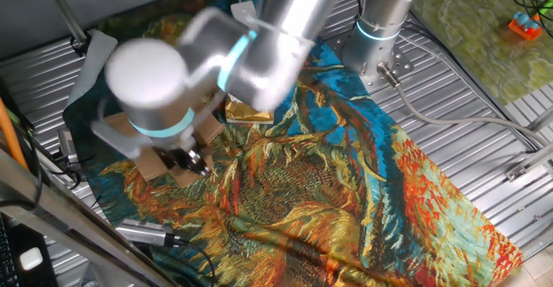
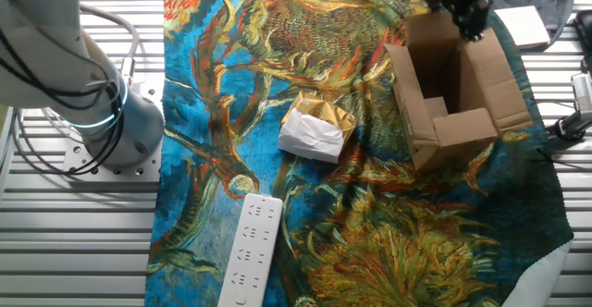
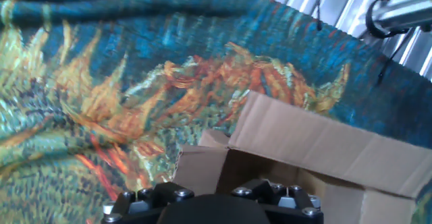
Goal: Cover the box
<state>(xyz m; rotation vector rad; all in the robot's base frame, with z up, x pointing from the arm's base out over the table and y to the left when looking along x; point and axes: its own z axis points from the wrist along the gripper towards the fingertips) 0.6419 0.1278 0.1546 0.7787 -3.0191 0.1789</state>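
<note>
The brown cardboard box [image 2: 450, 113] stands open on the patterned cloth, its flaps up or spread outward. It also shows in one fixed view [image 1: 158, 163], mostly hidden under the arm. My gripper [image 2: 465, 16] hovers at the box's far upper edge, just above a raised flap, and appears dark and blurred in one fixed view [image 1: 193, 160]. In the hand view the gripper's two black fingers show, above a raised flap [image 3: 324, 150] and the box's open inside. The jaws stand open.
A gold-and-white packet [image 2: 317, 127] lies on the cloth to the left of the box, also in one fixed view [image 1: 246, 112]. A white power strip [image 2: 252, 250] lies near the front. The arm's base [image 2: 97, 104] stands on the slatted metal table. Cables [image 2: 564, 127] run beside the box.
</note>
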